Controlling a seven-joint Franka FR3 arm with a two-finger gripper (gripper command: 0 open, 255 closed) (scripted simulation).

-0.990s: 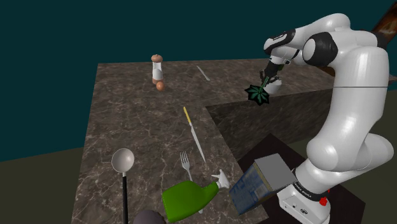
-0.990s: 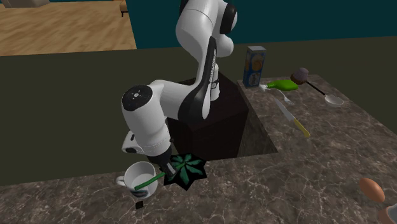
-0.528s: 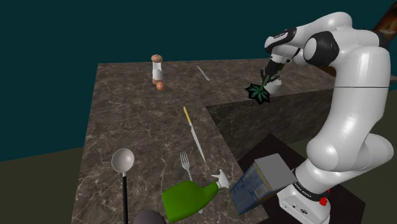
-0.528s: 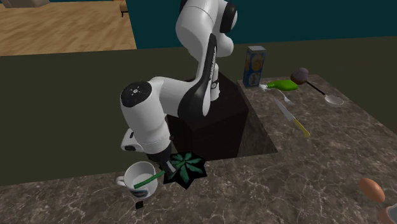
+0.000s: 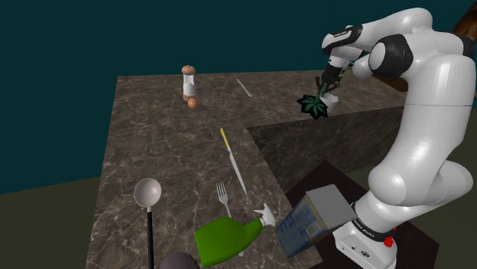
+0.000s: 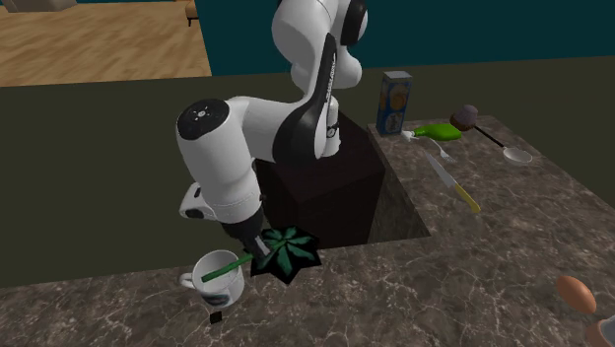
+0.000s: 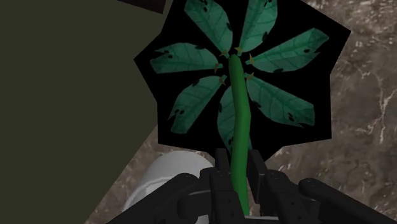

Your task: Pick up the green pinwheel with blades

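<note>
My black two-finger gripper (image 7: 238,175), clamped on the stem of the dark green leaf-bladed pinwheel (image 7: 238,76), has risen this last second, drawing it up from the white mug (image 6: 219,281) at the marbled counter's (image 6: 473,276) edge, so I judge the pick nearly done.

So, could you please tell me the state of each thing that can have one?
Green bladed pinwheel: held by its stem.
Black end effector: shut on that stem.
White mug: upright, mouth open.
Green bottle: lying on its side.
Brown-capped grinder: upright.
Blue box: standing upright.
</note>
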